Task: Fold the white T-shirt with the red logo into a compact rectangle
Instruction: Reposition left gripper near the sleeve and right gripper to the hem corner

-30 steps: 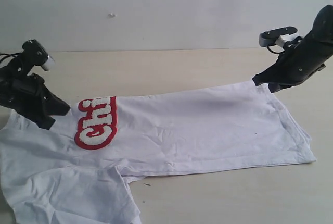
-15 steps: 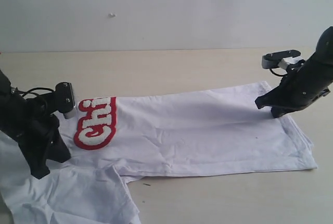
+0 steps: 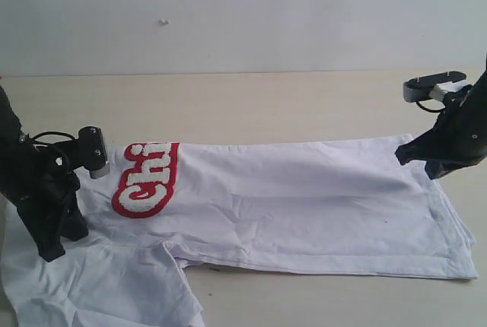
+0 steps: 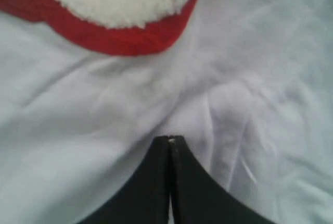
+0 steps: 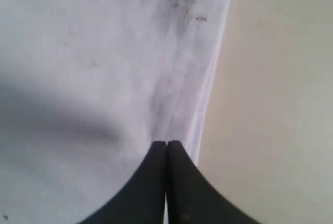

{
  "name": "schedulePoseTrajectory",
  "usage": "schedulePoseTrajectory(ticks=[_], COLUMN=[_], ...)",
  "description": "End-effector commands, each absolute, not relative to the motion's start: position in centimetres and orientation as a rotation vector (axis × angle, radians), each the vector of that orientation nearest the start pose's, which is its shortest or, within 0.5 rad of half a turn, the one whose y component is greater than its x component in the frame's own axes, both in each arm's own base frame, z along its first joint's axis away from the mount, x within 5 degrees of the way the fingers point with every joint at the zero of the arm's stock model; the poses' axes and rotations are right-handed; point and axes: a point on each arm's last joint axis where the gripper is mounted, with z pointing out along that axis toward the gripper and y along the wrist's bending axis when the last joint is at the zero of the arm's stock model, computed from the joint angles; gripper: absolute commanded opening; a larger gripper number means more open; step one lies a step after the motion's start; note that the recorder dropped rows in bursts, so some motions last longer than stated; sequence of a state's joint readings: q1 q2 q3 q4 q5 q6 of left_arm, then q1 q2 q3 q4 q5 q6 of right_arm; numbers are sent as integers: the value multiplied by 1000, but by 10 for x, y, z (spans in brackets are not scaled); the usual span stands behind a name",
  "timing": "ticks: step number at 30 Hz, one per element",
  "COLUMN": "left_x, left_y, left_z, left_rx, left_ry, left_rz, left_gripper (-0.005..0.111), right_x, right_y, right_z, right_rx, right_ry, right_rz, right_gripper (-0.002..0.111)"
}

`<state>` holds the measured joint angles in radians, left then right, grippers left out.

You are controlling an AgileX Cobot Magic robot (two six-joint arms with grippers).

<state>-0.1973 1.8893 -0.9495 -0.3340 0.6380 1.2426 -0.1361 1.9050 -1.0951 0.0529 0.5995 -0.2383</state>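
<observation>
Now that I lay the shirt (image 3: 304, 198) flatter, my left gripper (image 4: 169, 139) (by the logo (image 3: 144, 179)) and right gripper (image 5: 166, 143) stay shut but empty; fold set.

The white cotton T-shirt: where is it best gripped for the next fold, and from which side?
Probably the white cotton T-shirt at its near hem corner, where the stacked layer edges lie flat on the beige table. Come from the right of the exterior view, low along the tabletop; the smooth middle offers no edge.

The left arm (image 3: 42, 201) and right arm (image 3: 460, 137) are showing matte black shells, grey camera blocks (image 3: 434, 84), perhaps a thin cable (image 3: 49, 135).
</observation>
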Motion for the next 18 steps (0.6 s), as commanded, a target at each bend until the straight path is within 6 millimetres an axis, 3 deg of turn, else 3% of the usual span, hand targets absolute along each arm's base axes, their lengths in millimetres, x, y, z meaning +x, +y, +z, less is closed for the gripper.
schedulePoseTrajectory(ticks=[1, 6, 9, 13, 18], left_x=[307, 313, 304, 282, 234], left_y=[-79, -90, -101, -117, -147], left_z=[116, 145, 170, 189, 193], left_rx=[1600, 1464, 1496, 1525, 1636], left_ry=[2500, 2449, 2321, 2259, 2292], left_rz=[-206, -324, -489, -597, -499], left_gripper=[0, 0, 0, 0, 0], right_x=[351, 351, 351, 350, 347], right_y=[-47, -42, -40, -38, -37], right_z=[164, 181, 187, 190, 199], right_rx=[-76, -52, -68, -75, -75], right_ry=[2797, 2726, 2704, 2694, 2680], right_rz=[-43, 17, 46, 72, 79], right_gripper=[0, 0, 0, 0, 0])
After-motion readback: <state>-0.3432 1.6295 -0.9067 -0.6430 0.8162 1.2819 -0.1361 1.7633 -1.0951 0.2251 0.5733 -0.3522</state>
